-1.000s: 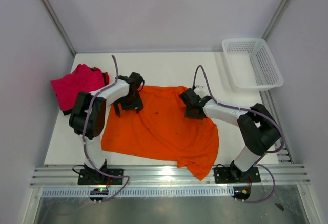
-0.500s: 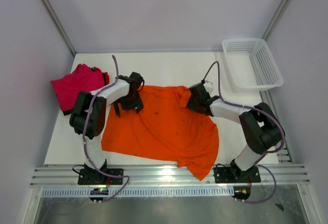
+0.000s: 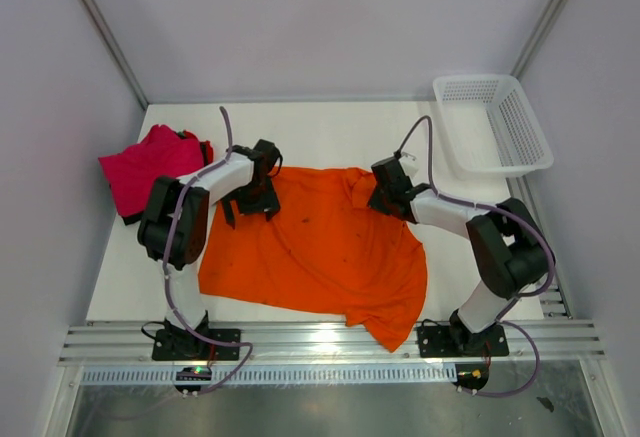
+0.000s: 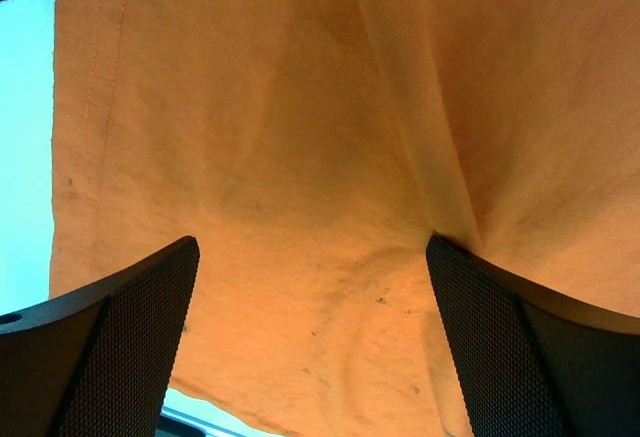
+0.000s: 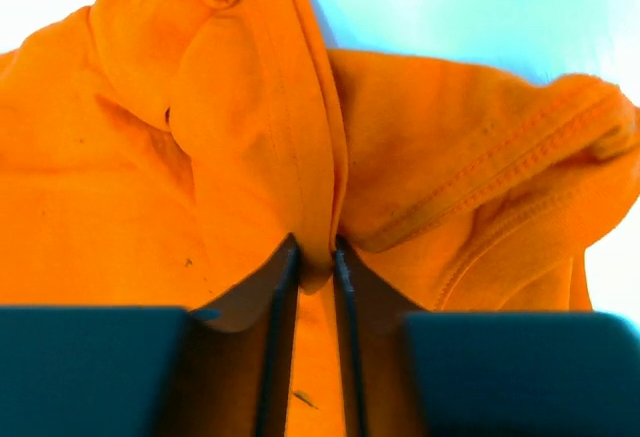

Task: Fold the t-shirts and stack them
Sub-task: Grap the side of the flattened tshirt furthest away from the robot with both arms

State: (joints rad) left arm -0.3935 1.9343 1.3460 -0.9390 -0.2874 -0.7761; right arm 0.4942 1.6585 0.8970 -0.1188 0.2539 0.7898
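From above, the right end effector (image 3: 385,197) covers its own fingertips and the cloth under them. Beneath the magenta shirt (image 3: 150,167) only a dark sliver (image 3: 128,219) shows, too little to identify. Both wrist views crop the orange shirt (image 4: 300,107). Its pinched fold's lower end vanishes between the right fingers (image 5: 255,302).

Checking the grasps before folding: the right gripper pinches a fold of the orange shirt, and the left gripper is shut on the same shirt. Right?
No: the left gripper is open, its fingers spread wide over the orange shirt, as the left wrist view shows. The right gripper does pinch a fold of it.
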